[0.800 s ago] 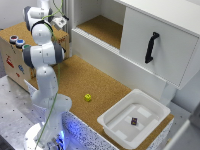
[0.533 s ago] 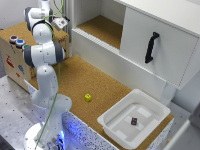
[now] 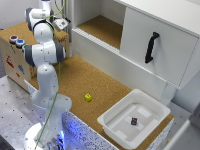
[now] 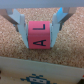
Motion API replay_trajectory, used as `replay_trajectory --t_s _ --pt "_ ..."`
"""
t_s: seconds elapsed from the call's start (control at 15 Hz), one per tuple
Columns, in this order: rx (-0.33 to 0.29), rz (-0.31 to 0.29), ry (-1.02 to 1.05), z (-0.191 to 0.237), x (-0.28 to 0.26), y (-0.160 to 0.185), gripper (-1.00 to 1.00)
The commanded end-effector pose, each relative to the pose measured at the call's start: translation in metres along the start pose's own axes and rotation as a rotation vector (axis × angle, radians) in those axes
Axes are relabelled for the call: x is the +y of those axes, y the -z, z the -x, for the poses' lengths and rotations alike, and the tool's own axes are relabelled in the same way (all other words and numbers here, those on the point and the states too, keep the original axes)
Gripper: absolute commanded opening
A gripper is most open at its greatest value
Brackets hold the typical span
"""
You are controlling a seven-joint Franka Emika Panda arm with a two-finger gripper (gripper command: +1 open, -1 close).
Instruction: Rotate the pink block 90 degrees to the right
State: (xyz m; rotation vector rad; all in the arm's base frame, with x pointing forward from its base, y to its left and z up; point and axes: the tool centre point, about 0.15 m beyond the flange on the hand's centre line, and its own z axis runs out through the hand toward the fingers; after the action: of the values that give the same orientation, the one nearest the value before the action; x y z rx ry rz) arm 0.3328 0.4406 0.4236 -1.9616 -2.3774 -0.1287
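The wrist view shows the pink block (image 4: 40,35), a cube with black letters on its face, resting on a cork-coloured surface. My gripper (image 4: 40,37) is down around it, one finger (image 4: 21,31) against one side and the other finger (image 4: 58,24) against the opposite side, shut on the block. In the exterior view the gripper (image 3: 62,23) is at the far back left, above the top of a cardboard box (image 3: 15,62), and the block is hidden there by the hand.
A small yellow cube (image 3: 88,97) lies on the cork table. A white bin (image 3: 107,122) at the exterior view's right holds a small dark object (image 3: 134,121). A white cabinet with a black handle (image 3: 151,47) stands behind. Three cups (image 3: 16,41) sit on the box.
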Motion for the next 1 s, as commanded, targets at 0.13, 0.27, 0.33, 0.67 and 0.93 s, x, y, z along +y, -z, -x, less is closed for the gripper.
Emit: replay_trajectory --t_s 0.13,0.27,0.33,0.67,0.93 --pt "-0.124 -0.081 -0.049 -0.01 0.016 0.02 -1.0" --pt "-0.009 -0.01 -0.027 0.004 -0.001 0.008 -1.0" --pt "-0.015 0.007 -0.039 0.003 0.002 0.009 -1.0" --pt "-0.001 -0.028 -0.131 -0.007 0.01 0.013 -1.0" --pt "0.012 -0.106 -0.42 -0.01 0.008 0.013 -1.0"
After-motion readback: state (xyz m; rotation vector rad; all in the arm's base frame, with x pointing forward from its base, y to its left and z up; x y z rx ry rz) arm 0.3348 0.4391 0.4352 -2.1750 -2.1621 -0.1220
